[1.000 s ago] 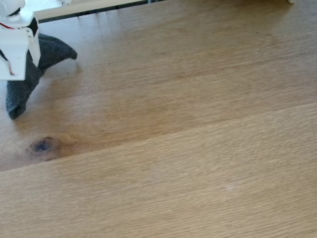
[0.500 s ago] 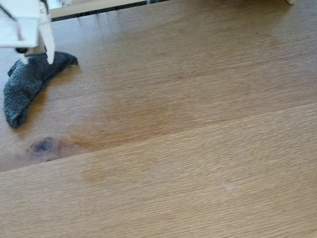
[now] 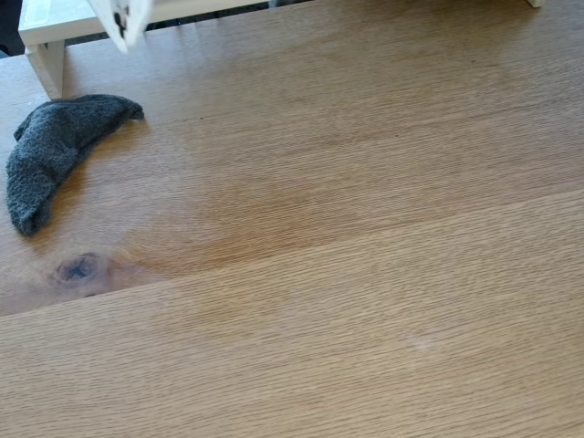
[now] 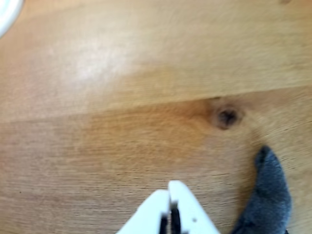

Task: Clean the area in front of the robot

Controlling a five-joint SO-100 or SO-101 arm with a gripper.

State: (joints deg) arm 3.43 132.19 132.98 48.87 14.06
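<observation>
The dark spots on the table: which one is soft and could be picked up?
The grey sock, a curved knitted cloth lying on the wood. The knot is part of the table.

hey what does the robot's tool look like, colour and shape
In the wrist view the tool has two white plastic fingers with rounded tips and black inner edges along a thin seam. The fixed view shows a blurred white pointed piece at the top edge.
</observation>
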